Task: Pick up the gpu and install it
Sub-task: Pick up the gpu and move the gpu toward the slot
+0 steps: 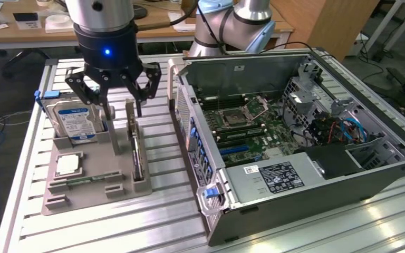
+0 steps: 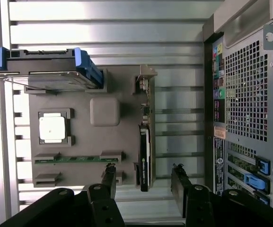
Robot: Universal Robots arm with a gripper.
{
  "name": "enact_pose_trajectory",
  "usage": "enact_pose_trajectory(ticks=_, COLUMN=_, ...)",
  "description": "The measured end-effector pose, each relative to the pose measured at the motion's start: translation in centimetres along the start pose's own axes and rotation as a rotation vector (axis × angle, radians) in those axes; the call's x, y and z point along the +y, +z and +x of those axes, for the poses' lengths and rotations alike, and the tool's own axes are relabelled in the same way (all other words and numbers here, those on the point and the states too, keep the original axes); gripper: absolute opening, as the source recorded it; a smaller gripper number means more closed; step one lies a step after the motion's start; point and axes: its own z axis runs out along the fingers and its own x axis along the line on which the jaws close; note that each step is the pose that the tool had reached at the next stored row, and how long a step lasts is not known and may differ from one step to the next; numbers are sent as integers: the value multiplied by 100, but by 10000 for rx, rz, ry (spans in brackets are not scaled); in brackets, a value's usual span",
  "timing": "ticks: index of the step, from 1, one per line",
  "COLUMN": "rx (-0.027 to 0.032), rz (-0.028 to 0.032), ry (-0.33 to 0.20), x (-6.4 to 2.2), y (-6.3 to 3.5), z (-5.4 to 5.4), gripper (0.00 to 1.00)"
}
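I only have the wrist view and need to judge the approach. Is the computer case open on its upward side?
Observer: Yes. The computer case lies on its side with the panel off, and the motherboard faces up.
Operator: How low is the gripper?
Observer: The gripper is open. Its fingertips hang about level with the upper end of the upright gpu, one on either side.
Operator: What's that blue-edged block?
Observer: A hard drive with a blue-white label, standing upright in the grey holder.

gpu (image 1: 136,145) edgewise in tray (image 1: 93,167), beside case (image 1: 294,190)
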Motion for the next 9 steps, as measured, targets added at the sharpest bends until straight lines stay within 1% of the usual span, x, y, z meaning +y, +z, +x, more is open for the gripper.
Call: enact_pose_trajectory(ticks=9, rx=2, rz=2, ry=-1, x=-24, y=28, z=-1, gripper=59)
